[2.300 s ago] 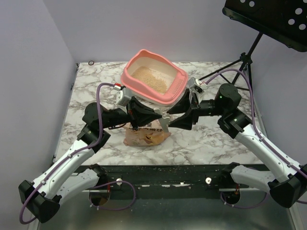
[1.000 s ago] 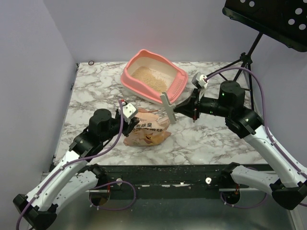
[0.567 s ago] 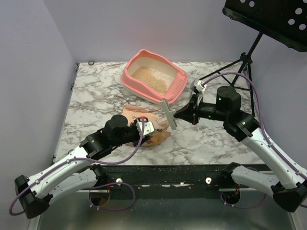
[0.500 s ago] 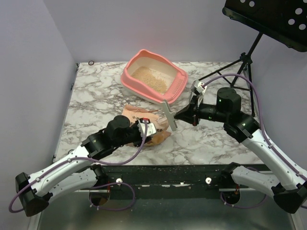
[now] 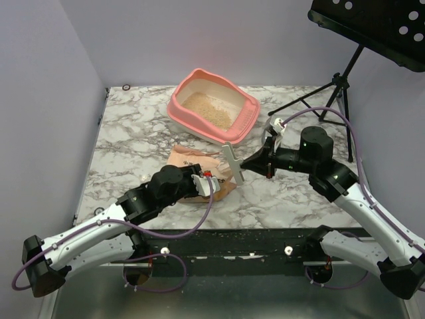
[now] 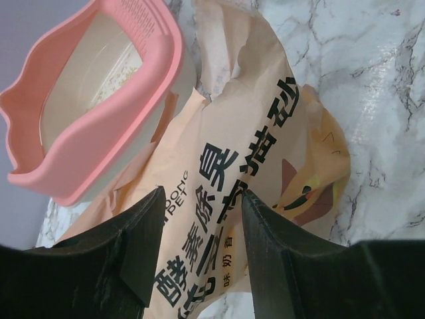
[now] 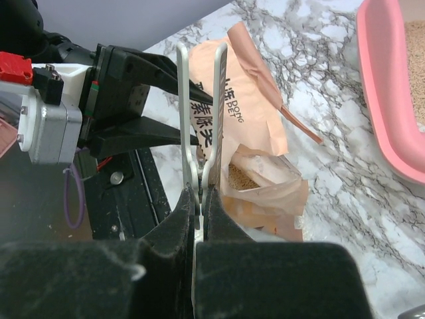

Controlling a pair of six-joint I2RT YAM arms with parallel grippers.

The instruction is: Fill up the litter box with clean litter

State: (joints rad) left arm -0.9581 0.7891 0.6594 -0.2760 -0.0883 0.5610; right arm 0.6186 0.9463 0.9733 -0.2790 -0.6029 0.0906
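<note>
The salmon-pink litter box [image 5: 178,109] stands at the back of the table with a thin layer of clean litter [image 5: 207,109] in it; it also shows in the left wrist view [image 6: 99,126] and at the right wrist view's edge [image 7: 392,86]. An orange litter bag [image 5: 189,159] lies in front of it, and its torn mouth shows granules [image 7: 240,176]. My left gripper [image 6: 202,193] hovers open just over the printed bag [image 6: 252,159], touching nothing that I can see. My right gripper [image 7: 201,193] is shut on a long white bag clip [image 7: 199,100], held above the bag's right end [image 5: 232,161].
A black music stand [image 5: 378,26] on a tripod [image 5: 339,86] stands at the back right. A small ring [image 5: 126,87] lies at the back left corner. A few white marks dot the black front rail [image 5: 232,234]. Grey walls close the left and back.
My left arm has swung forward and reached in low over the bag's near end, and its jaws have opened. My right arm, now holding the clip, has dropped slightly toward the bag.
</note>
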